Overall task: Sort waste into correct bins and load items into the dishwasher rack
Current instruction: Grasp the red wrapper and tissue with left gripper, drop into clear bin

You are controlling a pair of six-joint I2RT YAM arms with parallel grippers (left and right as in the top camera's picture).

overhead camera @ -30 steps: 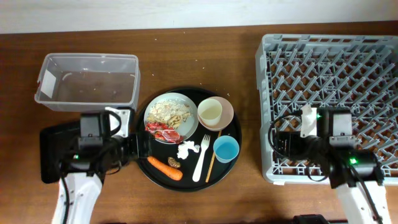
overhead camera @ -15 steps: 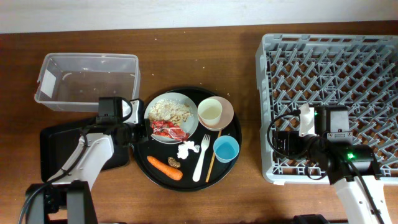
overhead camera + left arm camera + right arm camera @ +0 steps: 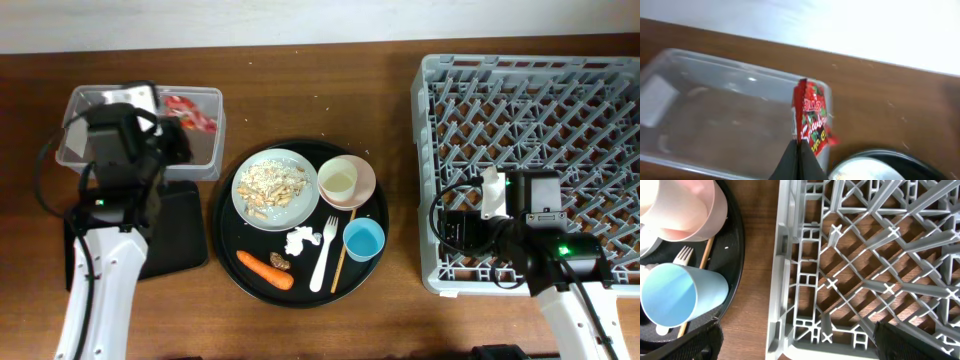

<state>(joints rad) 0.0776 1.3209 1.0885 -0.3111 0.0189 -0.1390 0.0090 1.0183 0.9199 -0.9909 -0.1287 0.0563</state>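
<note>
My left gripper (image 3: 799, 146) is shut on the crumpled red wrapper (image 3: 812, 119), which hangs over the right end of the clear tub (image 3: 715, 120). In the overhead view the wrapper (image 3: 190, 111) shows above the tub (image 3: 120, 150). The white plate (image 3: 275, 188) holds rice-like scraps. A white cup (image 3: 338, 180) sits inside the pink bowl (image 3: 362, 180). The blue cup (image 3: 364, 240), fork (image 3: 323, 255), chopstick (image 3: 338, 262), carrot (image 3: 265, 268), brown lump (image 3: 280, 263) and tissue (image 3: 300, 240) lie on the round tray. My right gripper (image 3: 805, 344) stands open over the left edge of the dishwasher rack (image 3: 865, 255).
The round black tray (image 3: 225, 250) sits mid-table. A shallow black rectangular tray (image 3: 175, 235) lies in front of the tub, partly under my left arm. The grey rack (image 3: 530, 120) fills the right side. The wall runs along the back.
My left gripper closed on the red wrapper at the plate, lifted it and carried it back-left over the clear tub. The right arm has not moved.
</note>
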